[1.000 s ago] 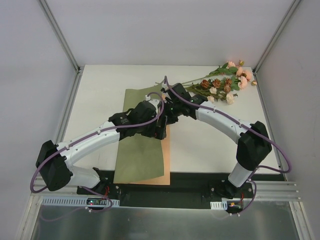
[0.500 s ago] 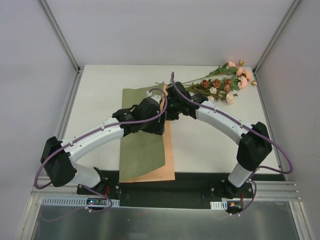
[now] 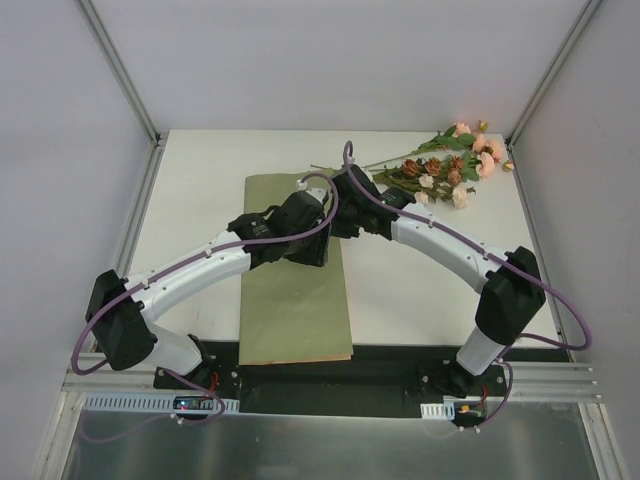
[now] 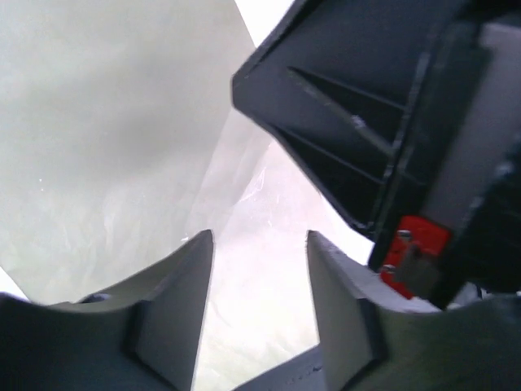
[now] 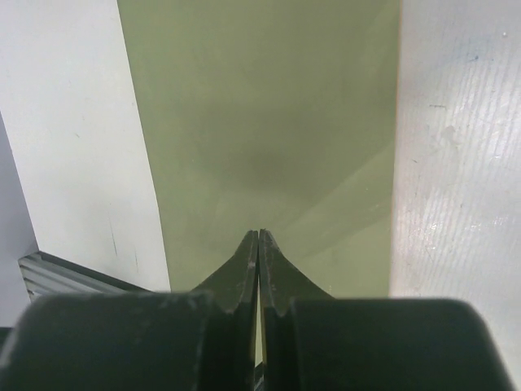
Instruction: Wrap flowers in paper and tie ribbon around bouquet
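The paper [image 3: 295,300] lies olive side up, mid-left on the bench [image 3: 200,200], reaching its near edge. Over its far right part the left fingers [image 4: 183,269] stand half apart, gripping nothing clearly; the right fingers [image 5: 244,269] are pressed together. Best settle the sheet flat before fetching the flowers [image 3: 445,165], far right, well apart.

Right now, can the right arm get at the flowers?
Probably yes. The flowers lie on the table just right of the right tool, stems pointing toward it, with nothing between; the left arm is on its other side, over the paper. The tool is shut, so open first.
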`<state>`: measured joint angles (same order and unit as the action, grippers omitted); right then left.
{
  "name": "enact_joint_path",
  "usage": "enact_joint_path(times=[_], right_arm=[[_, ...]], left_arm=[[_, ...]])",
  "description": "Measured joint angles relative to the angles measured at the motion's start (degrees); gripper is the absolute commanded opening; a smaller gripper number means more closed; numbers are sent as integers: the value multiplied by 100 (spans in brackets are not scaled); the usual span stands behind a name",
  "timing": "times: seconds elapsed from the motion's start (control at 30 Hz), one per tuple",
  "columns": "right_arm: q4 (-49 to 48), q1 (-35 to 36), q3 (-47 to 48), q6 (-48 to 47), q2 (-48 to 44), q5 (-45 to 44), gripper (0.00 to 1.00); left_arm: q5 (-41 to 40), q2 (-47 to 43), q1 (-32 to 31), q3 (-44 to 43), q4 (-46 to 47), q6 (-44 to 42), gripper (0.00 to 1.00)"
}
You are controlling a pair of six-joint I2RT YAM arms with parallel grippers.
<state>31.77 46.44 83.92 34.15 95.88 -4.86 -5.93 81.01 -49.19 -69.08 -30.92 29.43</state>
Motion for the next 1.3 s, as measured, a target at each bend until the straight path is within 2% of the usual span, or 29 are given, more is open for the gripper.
enact_joint_path(times=[0.07, 0.1, 0.17, 0.2, 0.3, 0.37, 0.47, 0.6, 0.9, 1.3], right_arm=[[13, -13, 0, -116, -4, 35, 2], [-2, -37, -17, -205, -9, 109, 14], [-393, -219, -304, -492, -133, 634, 30], [-660, -352, -590, -667, -267, 977, 44], [-1121, -885, -1558, -1246, -748, 1902, 52], [-1266, -1180, -1961, -1602, -861, 2247, 52], [-1410, -1401, -2277, -1998, -802, 2645, 50], [-2035, -1620, -2684, -2116, -597, 3285, 49], [-3252, -1847, -3189, -1952, 514, 4076, 46], [-4395, -1843, -3241, -1244, 1104, 4666, 39]], left_arm=[[-11, -2, 17, 0, -48, 17, 58], [-2, -4, 33, 0, -72, 44, 56], [111, -15, 81, 35, -33, 90, 54], [212, -42, 151, 140, 90, 122, 53], [549, -188, 577, 721, 487, 225, 47], [787, -240, 990, 1228, 710, 317, 36], [1038, -68, 1488, 1749, 1003, 450, 27], [1172, 444, 1587, 1945, 1408, 621, 19], [1167, 772, 1593, 2317, 1880, 918, 18], [1176, 787, 1593, 2402, 2070, 1003, 16]])
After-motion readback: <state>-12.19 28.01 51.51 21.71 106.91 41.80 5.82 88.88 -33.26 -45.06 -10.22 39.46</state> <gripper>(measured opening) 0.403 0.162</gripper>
